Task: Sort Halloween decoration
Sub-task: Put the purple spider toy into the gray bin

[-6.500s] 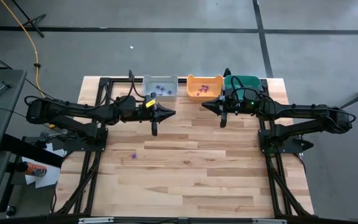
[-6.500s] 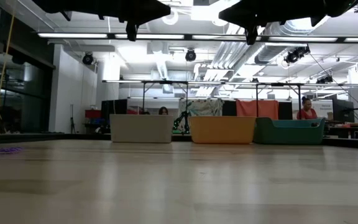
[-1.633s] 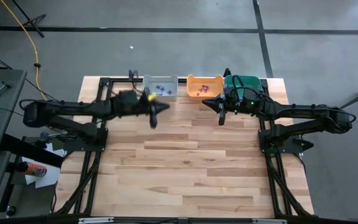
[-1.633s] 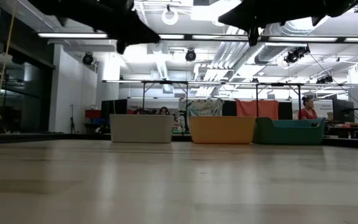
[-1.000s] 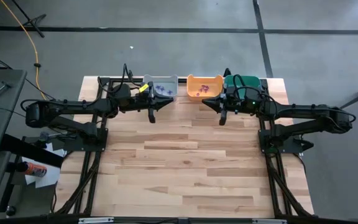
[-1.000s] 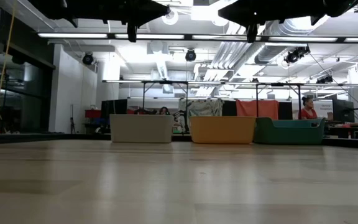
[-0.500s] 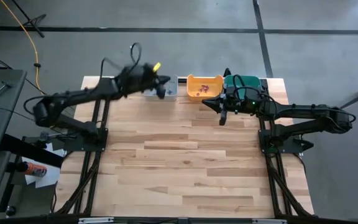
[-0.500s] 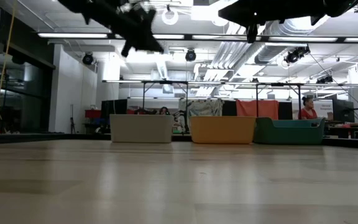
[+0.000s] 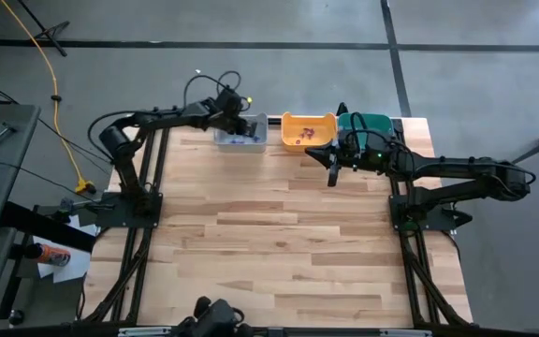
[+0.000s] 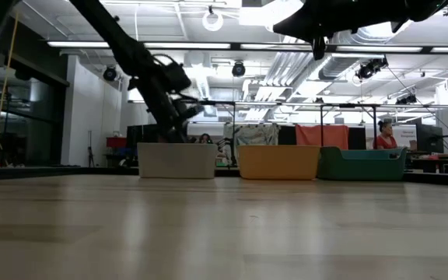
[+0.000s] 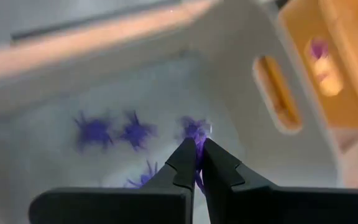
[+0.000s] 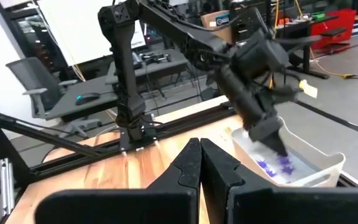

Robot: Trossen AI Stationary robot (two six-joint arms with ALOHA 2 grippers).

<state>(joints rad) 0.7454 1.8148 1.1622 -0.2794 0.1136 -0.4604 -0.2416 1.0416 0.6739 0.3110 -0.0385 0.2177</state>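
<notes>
We are seeing the left gripper (image 11: 197, 151) reaching into the grey bin (image 9: 241, 131) at the worktop's far edge, fingers pinching a purple trinket (image 11: 197, 163) over other purple trinkets (image 11: 114, 131) inside, right gripper (image 9: 333, 176) hovering closed near the orange bin (image 9: 308, 129).

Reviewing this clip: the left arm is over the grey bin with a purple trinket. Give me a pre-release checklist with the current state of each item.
1. Left gripper is above the grey bin: ok.
2. A purple trinket is pinched between its nearly closed fingers: ok.
3. Grey bin already holds matching purple trinkets: ok.
4. Gripper is clear of the orange bin: ok.
5. Right gripper is parked apart, near the orange bin's front: ok.
6. Drop height above the bin floor: cannot tell.
</notes>
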